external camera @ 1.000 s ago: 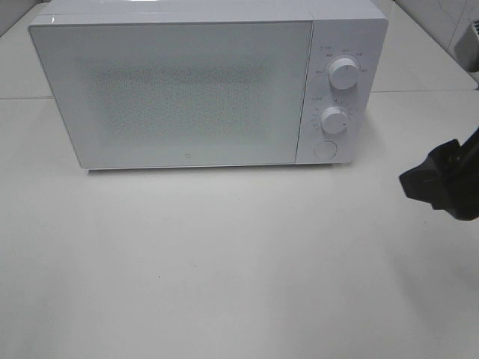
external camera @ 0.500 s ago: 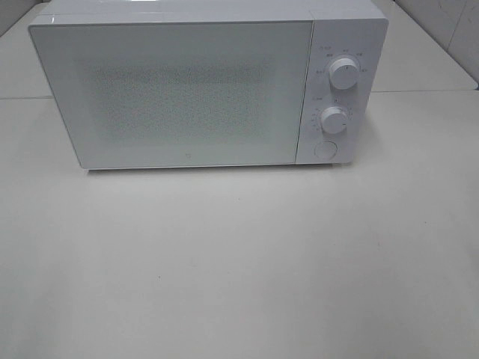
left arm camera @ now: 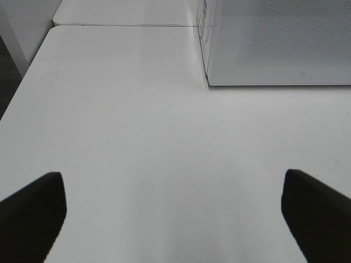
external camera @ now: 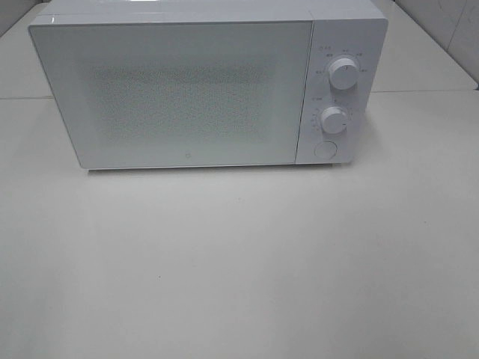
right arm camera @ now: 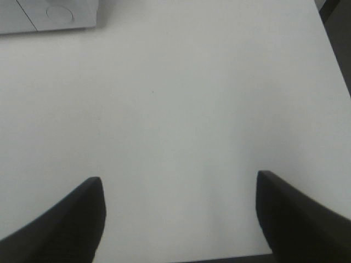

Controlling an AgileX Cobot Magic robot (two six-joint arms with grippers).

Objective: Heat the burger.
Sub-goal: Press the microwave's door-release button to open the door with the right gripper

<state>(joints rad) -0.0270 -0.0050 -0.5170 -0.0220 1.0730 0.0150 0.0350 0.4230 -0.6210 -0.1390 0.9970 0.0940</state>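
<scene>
The left gripper (left arm camera: pixel 171 178) gapes wide, empty, above the table (external camera: pixel 239 262) off the microwave (external camera: pixel 187 90) door's corner (door shut) — the right gripper (right arm camera: pixel 178 178) is likewise spread, holding nothing, off its button (right arm camera: pixel 59 12) corner.

- Left pincer (left arm camera: pixel 173 181): jaws spread wide, with the two dark fingers (left arm camera: pixel 33 213) at opposite edges of its wrist view and nothing gripped between them.
- Right pincer (right arm camera: pixel 180 181): jaws apart and empty, dark fingers (right arm camera: pixel 71 219) angled down toward the tabletop (right arm camera: pixel 181 98).
</scene>
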